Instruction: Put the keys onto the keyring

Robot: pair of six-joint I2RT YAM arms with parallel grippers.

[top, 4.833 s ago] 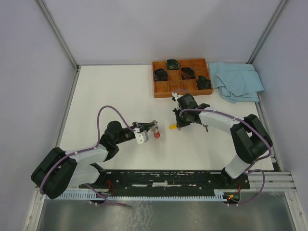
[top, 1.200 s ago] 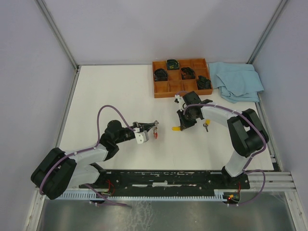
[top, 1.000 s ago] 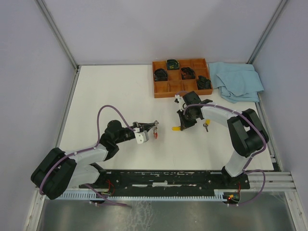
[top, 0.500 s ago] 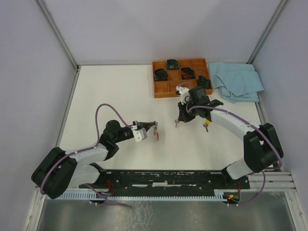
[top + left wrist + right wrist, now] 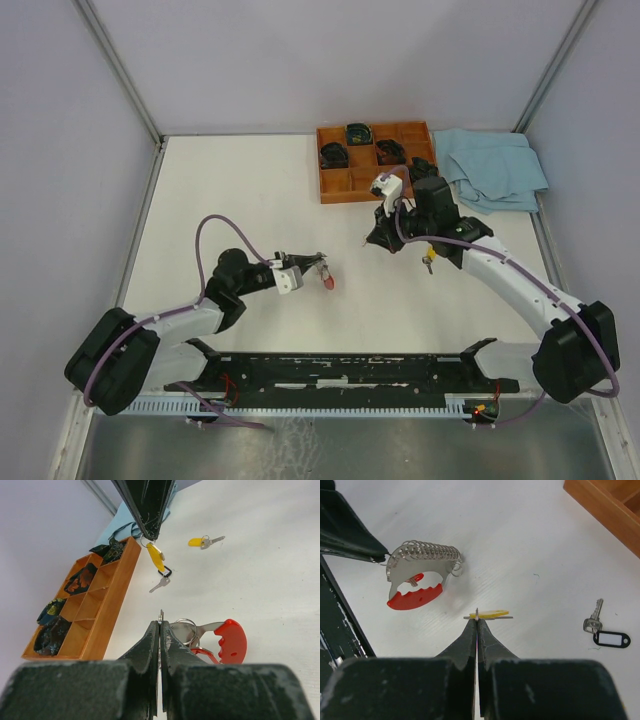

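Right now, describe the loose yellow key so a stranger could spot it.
From the wooden tray at the white table's far side, come toward the arms. Beside the right arm lies a silver key with a yellow cap, flat and alone; the other yellow key is pinched in the right gripper.

You have: left gripper (image 5: 160, 641) clamped on the keyring (image 5: 229, 641), right gripper (image 5: 150, 534) pinching a yellow key (image 5: 155, 558) beyond, second yellow key (image 5: 196, 542) loose on the table (image 5: 265, 585), wooden tray (image 5: 114, 599) leftward.
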